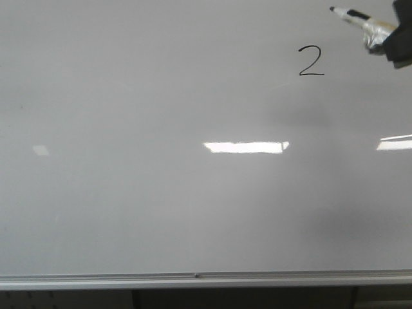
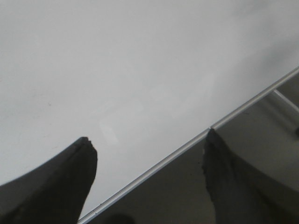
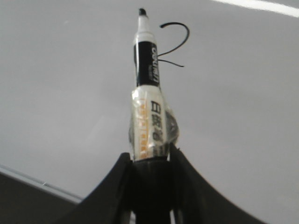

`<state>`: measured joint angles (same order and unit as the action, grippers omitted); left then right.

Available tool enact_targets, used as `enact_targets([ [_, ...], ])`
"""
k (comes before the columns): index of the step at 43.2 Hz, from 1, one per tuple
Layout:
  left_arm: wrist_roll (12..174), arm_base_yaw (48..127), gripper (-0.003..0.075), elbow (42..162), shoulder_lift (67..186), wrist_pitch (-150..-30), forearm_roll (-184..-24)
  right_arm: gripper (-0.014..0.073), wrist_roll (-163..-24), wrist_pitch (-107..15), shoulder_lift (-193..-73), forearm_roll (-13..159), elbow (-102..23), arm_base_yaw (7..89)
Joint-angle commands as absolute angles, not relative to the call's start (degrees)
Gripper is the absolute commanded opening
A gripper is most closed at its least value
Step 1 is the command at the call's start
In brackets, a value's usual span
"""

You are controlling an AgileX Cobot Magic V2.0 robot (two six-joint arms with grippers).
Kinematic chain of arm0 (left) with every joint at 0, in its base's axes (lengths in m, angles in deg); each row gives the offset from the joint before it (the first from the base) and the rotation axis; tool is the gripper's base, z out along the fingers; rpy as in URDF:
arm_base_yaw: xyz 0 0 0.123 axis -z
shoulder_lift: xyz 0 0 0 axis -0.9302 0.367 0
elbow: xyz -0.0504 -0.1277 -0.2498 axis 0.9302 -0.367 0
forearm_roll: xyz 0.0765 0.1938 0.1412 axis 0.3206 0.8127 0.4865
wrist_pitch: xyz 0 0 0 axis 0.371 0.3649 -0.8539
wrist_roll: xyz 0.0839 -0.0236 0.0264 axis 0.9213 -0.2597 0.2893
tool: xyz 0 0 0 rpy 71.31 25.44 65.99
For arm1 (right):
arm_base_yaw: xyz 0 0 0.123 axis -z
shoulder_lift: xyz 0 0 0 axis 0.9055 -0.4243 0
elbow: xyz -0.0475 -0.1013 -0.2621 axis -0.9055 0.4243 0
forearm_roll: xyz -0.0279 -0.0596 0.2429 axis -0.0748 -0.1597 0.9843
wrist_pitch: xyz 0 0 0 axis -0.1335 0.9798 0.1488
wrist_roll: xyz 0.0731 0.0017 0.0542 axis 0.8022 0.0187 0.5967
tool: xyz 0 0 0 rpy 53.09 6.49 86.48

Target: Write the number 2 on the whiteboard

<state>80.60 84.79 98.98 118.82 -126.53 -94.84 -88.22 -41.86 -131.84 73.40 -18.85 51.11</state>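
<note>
A thin black handwritten number 2 (image 1: 311, 62) stands on the large glossy whiteboard (image 1: 161, 193), toward its far right. My right gripper (image 1: 400, 46) is at the far right, shut on a black-and-white marker (image 1: 360, 20) wrapped in clear tape. The marker tip points left and sits apart from the board, to the right of the digit. In the right wrist view the marker (image 3: 148, 93) juts from the gripper (image 3: 150, 156), with the number 2 (image 3: 174, 44) just right of its body, partly hidden by it. My left gripper (image 2: 147, 140) is open and empty over the board's edge.
A silver aluminium rail (image 1: 206, 279) runs along the whiteboard's near edge and also shows in the left wrist view (image 2: 201, 135). Bright rectangular light reflections (image 1: 246, 147) lie across the middle of the board. A dark space lies below the rail.
</note>
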Motion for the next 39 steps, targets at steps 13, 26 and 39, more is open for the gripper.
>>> enact_targets([
  [13, 96.0, 99.2, 0.0473, 104.4, 125.8, -129.1, -102.6, -0.0016, -106.8, 3.3, -128.8, 77.8, -36.4, 51.2],
  [26, 98.4, 114.4, 0.0473, 110.2, 135.0, -128.9, -102.7, -0.0016, -131.4, 13.6, -128.8, 99.8, -36.4, 51.2],
  [39, 99.6, 121.8, 0.0473, 120.2, 145.0, -129.0, -102.7, -0.0016, -133.0, 15.5, -128.8, 100.5, -36.4, 51.2],
])
